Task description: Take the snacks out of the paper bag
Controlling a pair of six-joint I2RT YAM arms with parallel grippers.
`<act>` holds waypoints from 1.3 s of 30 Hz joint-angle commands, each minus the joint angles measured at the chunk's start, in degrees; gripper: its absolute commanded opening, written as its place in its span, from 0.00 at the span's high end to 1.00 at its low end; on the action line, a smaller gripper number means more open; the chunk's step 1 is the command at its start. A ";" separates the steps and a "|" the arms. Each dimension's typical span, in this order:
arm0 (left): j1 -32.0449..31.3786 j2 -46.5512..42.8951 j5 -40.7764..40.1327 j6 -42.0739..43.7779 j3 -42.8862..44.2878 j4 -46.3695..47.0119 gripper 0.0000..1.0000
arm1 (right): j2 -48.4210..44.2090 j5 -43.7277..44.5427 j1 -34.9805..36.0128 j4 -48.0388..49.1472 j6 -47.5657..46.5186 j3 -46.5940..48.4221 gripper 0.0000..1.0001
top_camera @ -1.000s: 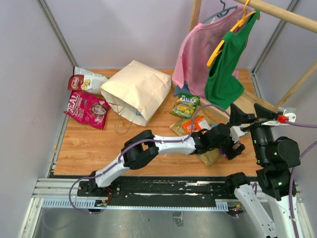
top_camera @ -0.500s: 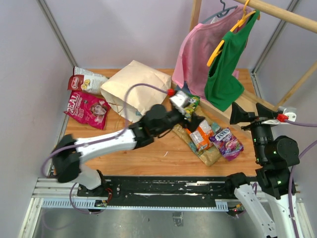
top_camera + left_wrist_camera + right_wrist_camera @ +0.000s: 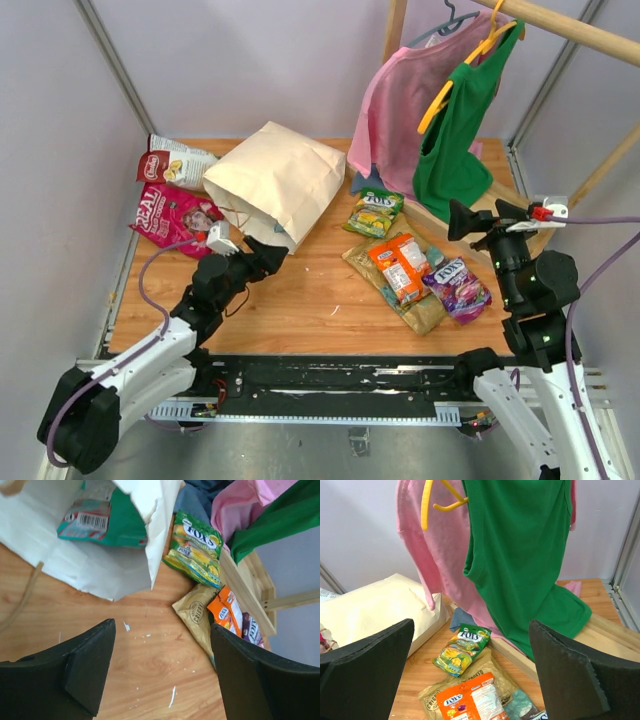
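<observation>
Fingers (image 3: pixel 87 665) of your left gripper (image 3: pixel 162 627) stand wide and empty near the bag (image 3: pixel 280 180) mouth, a teal packet (image 3: pixel 102 522) inside. Your right gripper (image 3: pixel 470 625) is likewise wide, empty. Loose snacks (image 3: pixel 398 268) lie at the bag's 4 and 9 o'clock.

One snack (image 3: pixel 102 524) inside paper bag (image 3: pixel 85 572)

A robotics lab cell: pale panel walls (image 3: pixel 250 60) close around the wooden counter (image 3: pixel 310 290), and a metal mounting rail (image 3: pixel 300 410) runs along the counter's near edge.
</observation>
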 commanded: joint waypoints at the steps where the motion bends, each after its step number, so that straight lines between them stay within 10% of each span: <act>1: 3.46 2.10 7.11 -13.99 -3.07 7.65 0.24 | 0.40 -2.19 -0.38 3.62 1.53 -0.41 0.02; 22: 10.91 55.47 18.88 -35.99 -3.44 66.13 0.68 | -0.71 -2.93 -0.39 3.50 1.63 -0.42 0.02; 39: 11.99 47.30 5.91 -26.32 3.69 41.76 0.63 | 1.01 -3.65 -0.35 4.53 2.16 -0.71 0.02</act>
